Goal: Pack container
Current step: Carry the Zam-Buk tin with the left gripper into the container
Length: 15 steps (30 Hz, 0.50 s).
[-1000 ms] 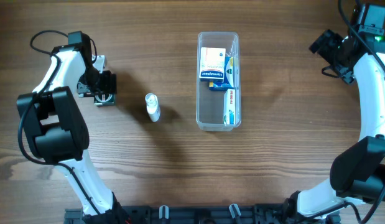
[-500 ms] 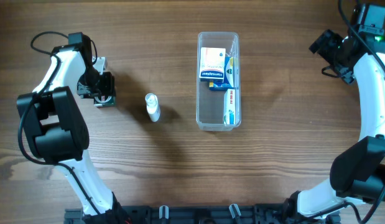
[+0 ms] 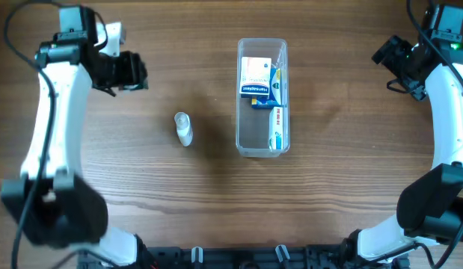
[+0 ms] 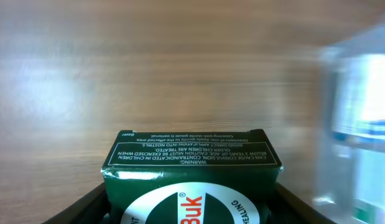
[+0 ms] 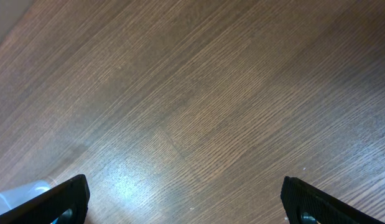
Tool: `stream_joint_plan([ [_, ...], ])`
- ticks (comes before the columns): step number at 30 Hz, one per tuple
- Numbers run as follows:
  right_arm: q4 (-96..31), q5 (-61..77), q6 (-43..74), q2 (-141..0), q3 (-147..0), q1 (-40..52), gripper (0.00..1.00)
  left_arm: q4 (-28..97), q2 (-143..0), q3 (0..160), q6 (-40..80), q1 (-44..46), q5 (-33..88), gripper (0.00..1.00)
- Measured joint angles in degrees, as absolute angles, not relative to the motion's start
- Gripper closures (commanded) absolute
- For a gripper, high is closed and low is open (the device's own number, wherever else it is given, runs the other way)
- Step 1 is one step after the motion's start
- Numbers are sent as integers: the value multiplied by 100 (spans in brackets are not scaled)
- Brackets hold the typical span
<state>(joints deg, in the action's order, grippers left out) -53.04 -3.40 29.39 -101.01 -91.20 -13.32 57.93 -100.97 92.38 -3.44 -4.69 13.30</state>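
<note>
Overhead: left gripper (image 3: 130, 71), far left, is clenched on something dark. The container (image 3: 253, 131) lies mid-table, well apart to its right, with small boxes (image 3: 255, 75) in its far half and the near half mostly bare. A white bottle (image 3: 184, 128) lies between them. Left wrist: the jaws clamp a green carton (image 4: 192, 165); the container shows blurred at the right edge. Judgement: carry it over the bottle and release above the bare near half. Right wrist: right gripper (image 5: 186, 198) is spread wide and empty over bare table.

Blurred container (image 4: 357, 118); green box (image 4: 192, 180) cut off below.
</note>
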Motion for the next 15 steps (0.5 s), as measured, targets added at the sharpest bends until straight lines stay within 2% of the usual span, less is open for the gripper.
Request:
stream_joint_plan([
  [3,-5304,-340,2939,-10101,-9120,-1332,0,5784,-9011,9299,-16,628,1372,35],
  [6,-5304,-340,2939,-10101,-9120,-1332,0,5666,-8674,9303,475,1695,1356,36],
  [9,-5304,-340,2939,-10101,-9120,-1332,0,5428,-8731,9308,1216,2862,1315,37],
  [13,-5304,-340,2939,-10101,-9120,-1332,0,5116,-9323,9314,2311,3822,672,35],
  [15,-5304,-340,2939,-10103,-9120,-1332,0,5004,-9609,9314,2569,3966,523,35],
])
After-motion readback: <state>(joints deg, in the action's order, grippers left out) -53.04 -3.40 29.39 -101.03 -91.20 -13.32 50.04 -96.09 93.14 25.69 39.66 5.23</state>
